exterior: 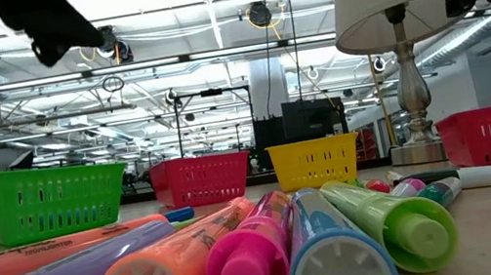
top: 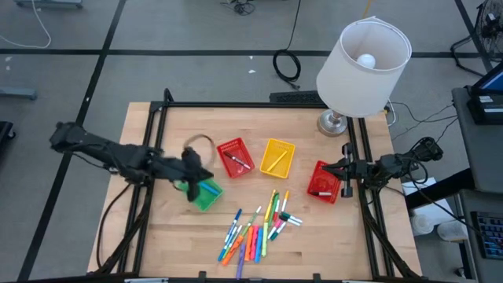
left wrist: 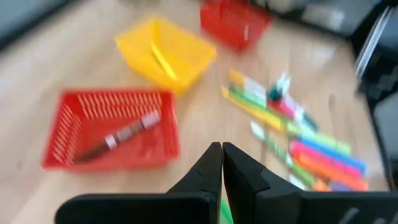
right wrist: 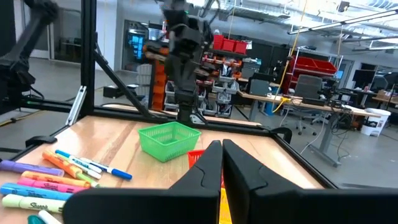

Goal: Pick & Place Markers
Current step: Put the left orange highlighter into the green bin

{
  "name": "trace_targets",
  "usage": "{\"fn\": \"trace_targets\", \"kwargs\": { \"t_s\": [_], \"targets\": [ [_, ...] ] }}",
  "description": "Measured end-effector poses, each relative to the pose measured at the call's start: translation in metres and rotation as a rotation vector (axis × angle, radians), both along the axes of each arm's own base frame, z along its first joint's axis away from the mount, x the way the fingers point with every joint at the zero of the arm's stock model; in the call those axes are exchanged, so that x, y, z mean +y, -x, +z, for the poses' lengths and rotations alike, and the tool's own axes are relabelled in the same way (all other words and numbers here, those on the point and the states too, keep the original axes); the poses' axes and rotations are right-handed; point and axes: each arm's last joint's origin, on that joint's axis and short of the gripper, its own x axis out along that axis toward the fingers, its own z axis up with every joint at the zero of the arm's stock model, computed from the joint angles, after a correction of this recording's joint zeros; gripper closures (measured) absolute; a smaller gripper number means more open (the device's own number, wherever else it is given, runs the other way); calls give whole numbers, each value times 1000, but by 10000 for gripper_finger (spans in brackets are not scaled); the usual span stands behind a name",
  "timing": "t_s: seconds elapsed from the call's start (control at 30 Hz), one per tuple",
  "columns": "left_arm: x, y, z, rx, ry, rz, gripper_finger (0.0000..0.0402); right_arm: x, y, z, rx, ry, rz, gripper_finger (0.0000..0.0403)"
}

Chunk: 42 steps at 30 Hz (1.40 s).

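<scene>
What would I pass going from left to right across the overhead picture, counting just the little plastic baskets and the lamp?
Green mesh plastic basket → red mesh plastic basket holding a marker → yellow mesh plastic basket → second red mesh plastic basket → white-shaded table lamp.

Left arm (top: 118,157): dark, matte black, jointed segments, left-centre of high view; black cable looping beneath toward lower left. Right arm (top: 393,167): same black build, right edge, cable trailing toward lower right. Left gripper (left wrist: 222,163): two black wedge-shaped fingers tapering to narrow tips, smooth faces, bottom centre of wrist view. Right gripper (right wrist: 222,158): identical black tapered fingers, bottom centre.
</scene>
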Motion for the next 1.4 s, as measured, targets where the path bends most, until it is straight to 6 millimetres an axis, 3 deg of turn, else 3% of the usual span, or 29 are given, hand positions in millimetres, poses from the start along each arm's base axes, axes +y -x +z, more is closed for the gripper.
{"fn": "trace_targets", "kwargs": {
  "t_s": [0.2, 0.37, 0.57, 0.73, 0.93, 1.07, 1.23, 1.4],
  "targets": [
    [-44, -43, 14, 280, 18, 7, 383, 0, 0, 0, -1, 11, -2, 403],
    [-87, -71, 11, 366, 60, -45, 383, 0, 0, 0, -2, 13, 0, 403],
    [-137, -93, -14, 449, 134, -16, 383, 0, 1, 5, -48, 46, -10, 403],
    [-175, -109, -48, 470, 159, 31, 382, 0, 1, 7, -62, 57, -13, 403],
    [-221, -143, -74, 514, 306, -62, 366, 0, 1, 6, -59, 44, -8, 403],
    [-230, -160, -80, 549, 319, -57, 316, 0, 1, 5, -47, 40, -6, 403],
    [-218, -169, -87, 612, 329, 67, 245, 0, 1, 5, -48, 40, -6, 403],
    [-207, -169, -99, 718, 344, 156, 224, 0, 1, 5, -48, 50, -7, 403]
  ]
}}
